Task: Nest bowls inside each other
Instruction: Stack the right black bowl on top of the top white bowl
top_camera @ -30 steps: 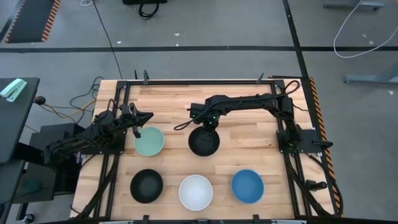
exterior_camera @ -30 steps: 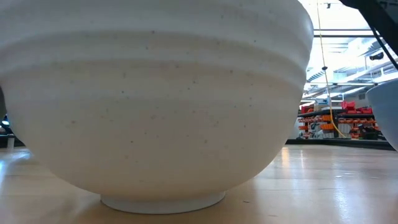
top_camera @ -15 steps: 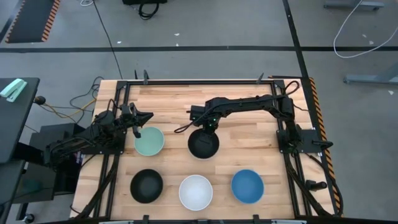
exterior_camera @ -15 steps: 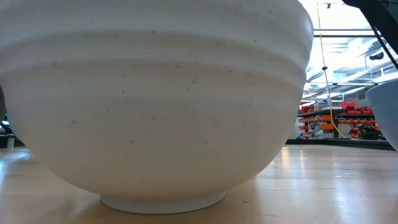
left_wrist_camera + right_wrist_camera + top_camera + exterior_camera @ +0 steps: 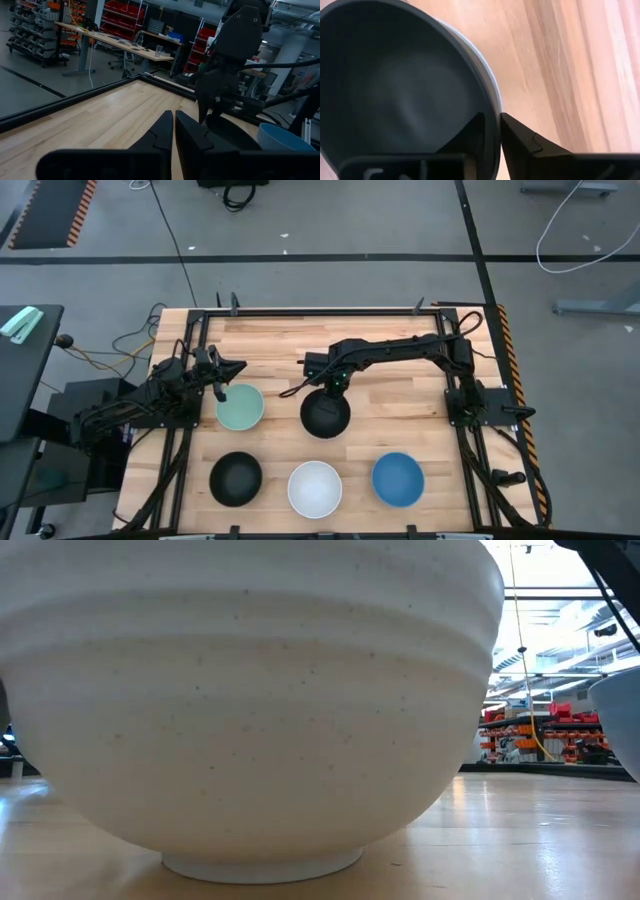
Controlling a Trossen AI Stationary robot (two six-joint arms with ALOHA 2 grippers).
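Five bowls show in the high view. The mint green bowl [image 5: 240,407] and a black bowl [image 5: 326,413] stand mid-table. Another black bowl [image 5: 236,478], a white bowl [image 5: 315,488] and a blue bowl [image 5: 398,478] stand in a row along the near edge. My right gripper [image 5: 335,377] is at the far rim of the middle black bowl [image 5: 395,90] and opening slightly. My left gripper [image 5: 224,372] is shut and hovers by the far-left rim of the mint bowl, holding nothing. The white bowl [image 5: 250,700] fills the low view. My right gripper [image 5: 492,120] straddles the middle black bowl's far rim [image 5: 492,100], one finger [image 5: 470,132] inside the bowl and one [image 5: 520,142] outside. It comes from above, pointing down. I cannot tell whether the bowl is clear of the table.
A black frame [image 5: 320,310] edges the wooden table. Bare wood lies along the far side [image 5: 280,340] and right of the middle black bowl [image 5: 400,405]. In the left wrist view the right arm's gripper [image 5: 220,75] stands ahead over the black bowl [image 5: 232,132].
My right gripper has drifted slightly toward the near edge, and the middle black bowl has moved with it by a small amount. The left arm and the other bowls have stayed put.
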